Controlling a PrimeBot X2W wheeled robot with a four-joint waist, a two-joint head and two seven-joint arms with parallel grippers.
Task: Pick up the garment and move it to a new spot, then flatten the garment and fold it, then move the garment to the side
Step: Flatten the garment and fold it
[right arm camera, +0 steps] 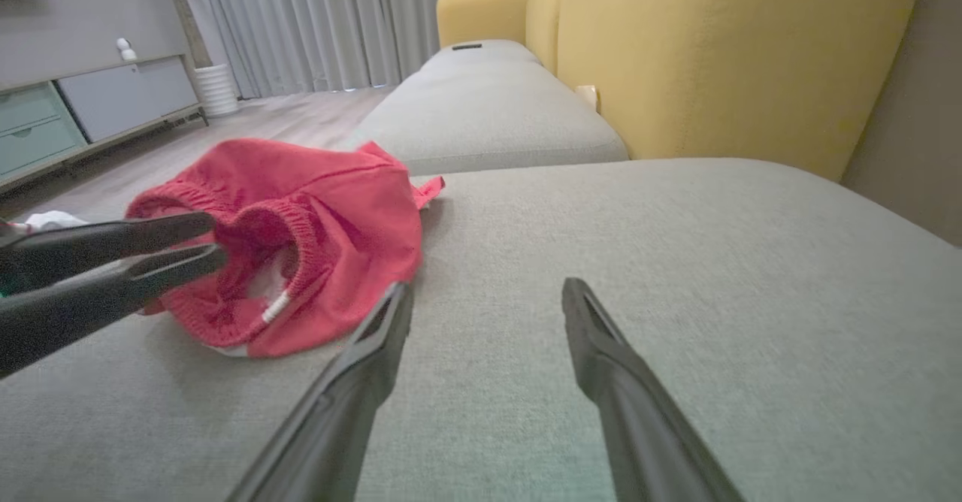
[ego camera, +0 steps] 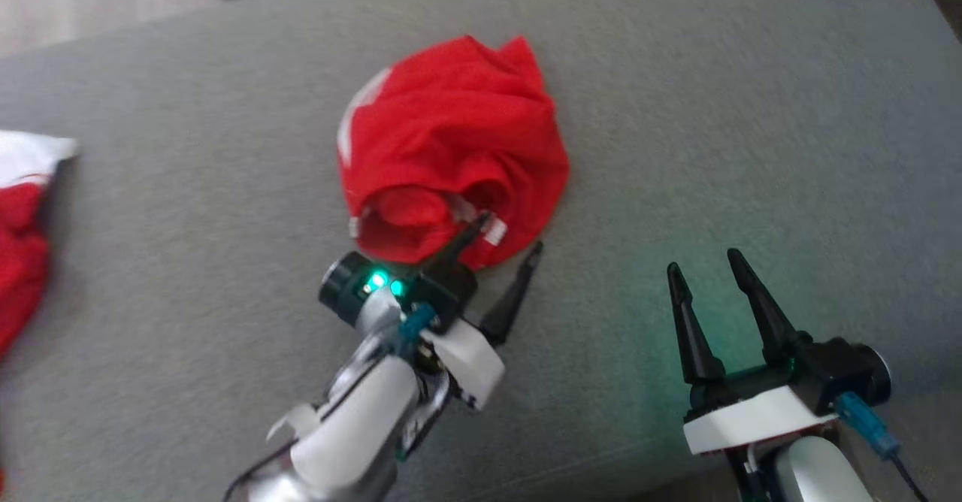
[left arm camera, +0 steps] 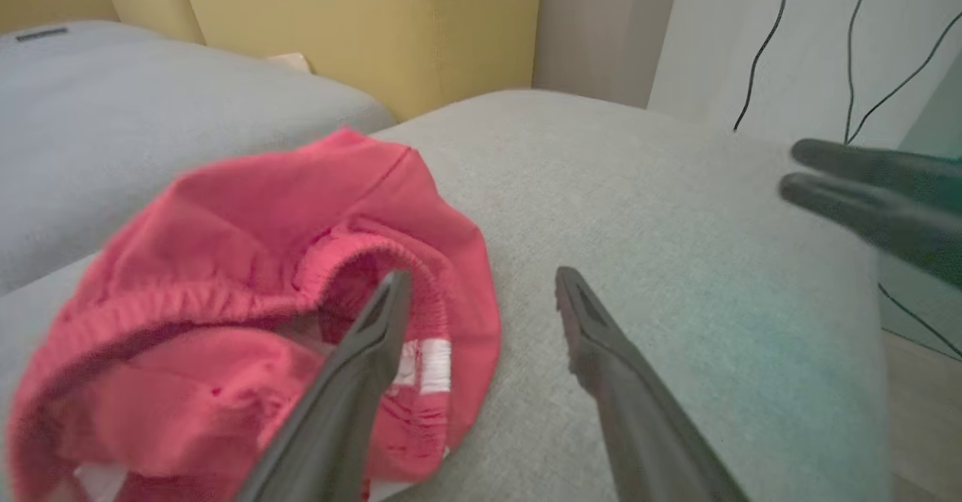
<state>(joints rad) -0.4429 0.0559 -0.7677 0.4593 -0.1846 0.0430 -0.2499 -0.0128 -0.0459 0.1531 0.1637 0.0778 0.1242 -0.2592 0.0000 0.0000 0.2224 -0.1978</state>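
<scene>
At nine o'clock in the head view, a red-and-white cloth point(ego camera: 19, 246) lies at the edge of the grey fabric sofa cushion point(ego camera: 751, 149); just above centre, toward twelve o'clock, the crumpled red garment with white trim point(ego camera: 451, 141) sits in a heap on that cushion; at its six o'clock edge the left gripper point(ego camera: 508, 234) has its fingers spread, one tip over the red fabric, the other over bare cushion; at four o'clock the right gripper point(ego camera: 703, 261) hovers with fingers apart, holding nothing, well clear of the garment.
</scene>
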